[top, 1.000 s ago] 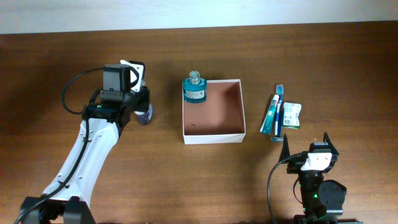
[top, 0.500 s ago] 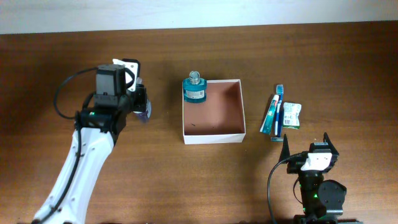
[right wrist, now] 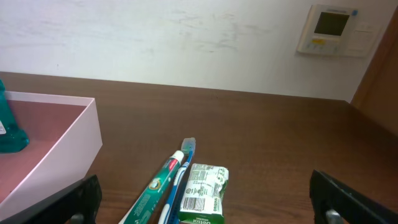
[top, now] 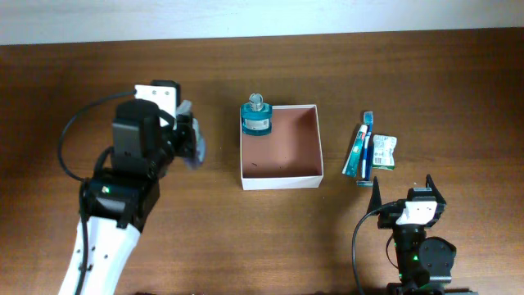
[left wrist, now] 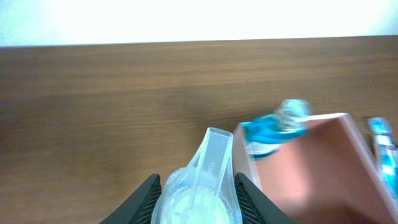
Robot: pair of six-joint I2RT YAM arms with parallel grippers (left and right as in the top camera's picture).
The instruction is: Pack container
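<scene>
Packing looks barely begun: only a teal bottle (top: 256, 119) stands at the far-left corner of the container (top: 282, 181), seemingly inside; that square, thin-walled white box with a matte reddish-brown floor sits mid-tabletop (top: 82, 74); a glossy toothpaste tube (top: 357, 152), slim toothbrush (top: 367, 141) and crinkled green packet (top: 382, 152) lie outside to its right; the left gripper (top: 187, 141) pinches a translucent round plastic piece (left wrist: 200, 180) left of the box; the right gripper (top: 404, 190) stands spread by the near edge, holding nothing.

Matt wood-grain table (top: 426, 82), thin white card-like container (top: 281, 181), clear glossy plastic item (left wrist: 205, 180)
</scene>
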